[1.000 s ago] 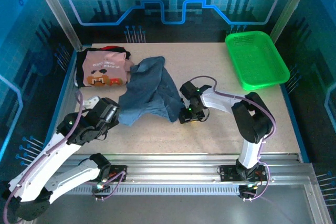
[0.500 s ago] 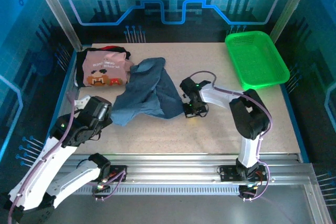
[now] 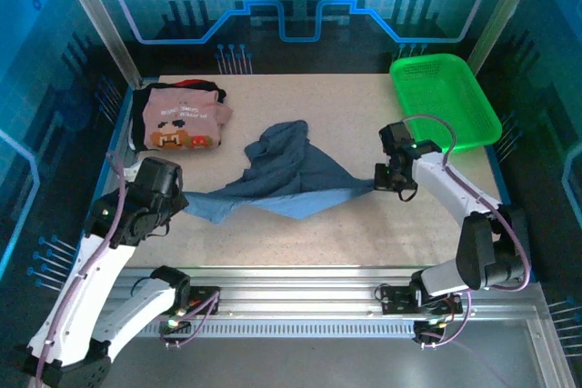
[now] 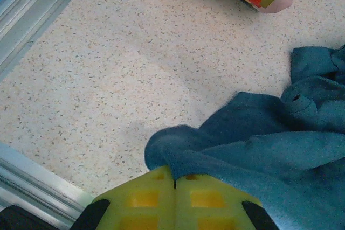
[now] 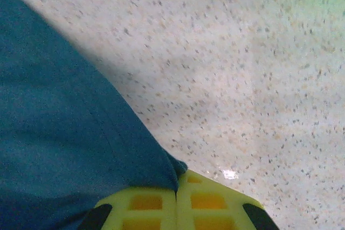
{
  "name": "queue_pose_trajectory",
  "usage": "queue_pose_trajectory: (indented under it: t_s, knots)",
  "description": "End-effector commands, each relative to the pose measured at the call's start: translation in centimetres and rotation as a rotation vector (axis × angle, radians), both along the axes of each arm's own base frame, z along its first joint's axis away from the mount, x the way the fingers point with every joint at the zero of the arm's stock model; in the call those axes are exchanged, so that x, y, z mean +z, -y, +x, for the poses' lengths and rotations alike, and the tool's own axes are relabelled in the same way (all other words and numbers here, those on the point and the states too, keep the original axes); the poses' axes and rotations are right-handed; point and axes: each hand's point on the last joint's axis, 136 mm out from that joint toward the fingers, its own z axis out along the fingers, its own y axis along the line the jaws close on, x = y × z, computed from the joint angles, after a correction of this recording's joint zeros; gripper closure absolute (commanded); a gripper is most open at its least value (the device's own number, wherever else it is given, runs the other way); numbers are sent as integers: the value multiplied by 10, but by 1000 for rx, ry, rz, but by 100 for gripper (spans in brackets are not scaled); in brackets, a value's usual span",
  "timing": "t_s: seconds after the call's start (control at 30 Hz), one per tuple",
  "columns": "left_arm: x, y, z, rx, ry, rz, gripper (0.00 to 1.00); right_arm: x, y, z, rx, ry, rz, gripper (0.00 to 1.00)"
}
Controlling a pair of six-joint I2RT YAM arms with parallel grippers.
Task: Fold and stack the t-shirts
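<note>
1. The table is the biggest thing. It is pale and speckled, and both arms reach out over it.
2. The blue t-shirt lies in the middle of the table. It is pulled out long from left to right, with a crumpled lump on the far side of its middle. It is not folded.
3. The green basket sits at the far right corner, well apart from the shirts.
4. The pink t-shirt lies folded at the far left corner. Its blocky brown and orange picture faces up. It is near the blue one but does not touch it.
5. The black t-shirt lies under the pink one. Just its edge peeks out on the far side.
6. The left gripper pinches the left end of the blue t-shirt. In the left wrist view its yellow-green fingers are pressed together, with cloth coming out from between them.
7. The right gripper pinches the right end of the same shirt. In the right wrist view its fingers are squeezed tight on a corner of the cloth.
</note>
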Motion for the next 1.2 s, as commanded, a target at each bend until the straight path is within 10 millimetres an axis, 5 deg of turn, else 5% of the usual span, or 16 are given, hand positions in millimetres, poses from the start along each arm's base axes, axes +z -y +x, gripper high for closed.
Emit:
queue_pose_trajectory:
  t_s: [0.0, 0.27, 0.43, 0.6, 1.17]
  knots:
    - [-12, 4, 0, -34, -27, -12, 100, -24, 2, -24, -40, -110, 26, 100]
    - [-47, 43, -12, -122, -15, -238, 100, -33, 1, -43, -100, -165, 124, 97]
    - [-53, 60, -16, -190, -5, -296, 100, -31, -10, -60, -151, -223, 270, 59]
    - [-62, 78, -12, -241, -7, -326, 100, -8, -16, -57, -212, -190, 389, 45]
    - [-74, 83, -9, -252, -34, -304, 100, -68, -9, -57, -360, -353, 447, 45]
